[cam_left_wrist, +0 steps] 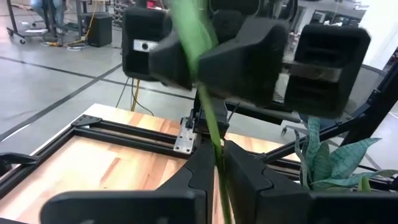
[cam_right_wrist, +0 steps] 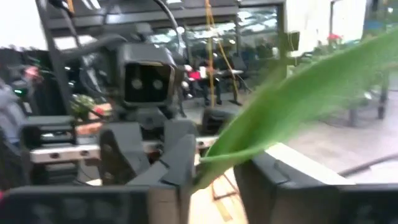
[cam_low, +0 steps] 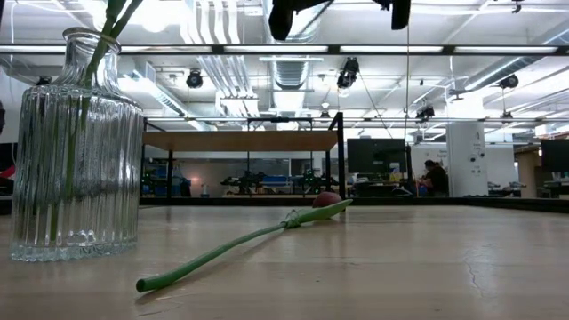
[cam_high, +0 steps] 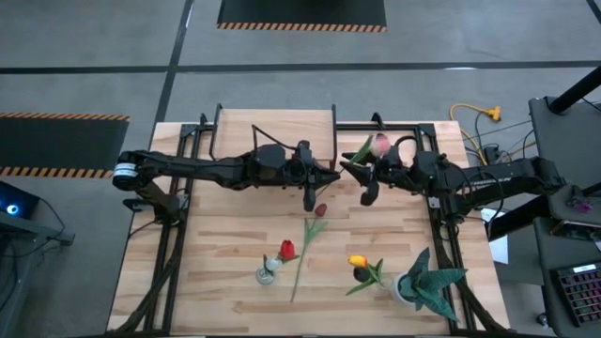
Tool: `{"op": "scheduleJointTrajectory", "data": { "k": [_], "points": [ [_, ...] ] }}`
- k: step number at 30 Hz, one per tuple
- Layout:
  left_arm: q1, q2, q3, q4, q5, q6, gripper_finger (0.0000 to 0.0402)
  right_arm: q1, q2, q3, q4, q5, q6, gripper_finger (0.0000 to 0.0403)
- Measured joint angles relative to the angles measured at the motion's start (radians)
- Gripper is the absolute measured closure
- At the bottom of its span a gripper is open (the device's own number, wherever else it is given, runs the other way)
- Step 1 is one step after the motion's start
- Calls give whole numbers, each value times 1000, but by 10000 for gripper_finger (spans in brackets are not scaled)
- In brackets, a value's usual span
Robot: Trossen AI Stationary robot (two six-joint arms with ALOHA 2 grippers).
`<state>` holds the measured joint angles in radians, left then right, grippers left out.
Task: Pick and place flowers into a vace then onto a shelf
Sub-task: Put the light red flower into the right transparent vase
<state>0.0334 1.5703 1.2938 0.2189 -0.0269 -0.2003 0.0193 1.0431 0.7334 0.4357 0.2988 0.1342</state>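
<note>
L gripper (cam_high: 331, 175) over table centre-back, jaws clamped on thin green stem (cam_left_wrist: 214, 134) of pink tulip (cam_high: 379, 144). R gripper (cam_high: 349, 169) facing it, tips nearly touching; jaws around same stem/leaf, can't tell if fully closed. Table (cam_high: 225, 272) front: glass vase (cam_high: 269, 272) w/ red tulip (cam_high: 286, 250), maroon tulip (cam_high: 319, 210) lying flat beside it, orange-yellow tulip (cam_high: 359, 262), potted spiky plant (cam_high: 424, 280). Shelf (cam_low: 240, 140) at back.
</note>
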Motion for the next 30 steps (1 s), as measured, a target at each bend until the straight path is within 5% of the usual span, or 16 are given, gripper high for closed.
{"op": "scheduleJointTrajectory", "data": {
  "k": [5,10,20,27,30],
  "points": [
    [2,0,0,1,-9,-1,373,1,-2,3,-10,10,-1,384],
    [2,0,0,9,-5,0,332,1,-7,11,-18,8,-17,391],
    [6,-30,2,-31,56,-63,175,0,-152,13,-204,21,-14,394],
    [7,-33,2,-32,51,-63,146,3,-324,13,-355,-122,17,394],
    [7,-34,2,-33,50,-63,146,2,-390,13,-374,-267,13,394]
  ]
}}
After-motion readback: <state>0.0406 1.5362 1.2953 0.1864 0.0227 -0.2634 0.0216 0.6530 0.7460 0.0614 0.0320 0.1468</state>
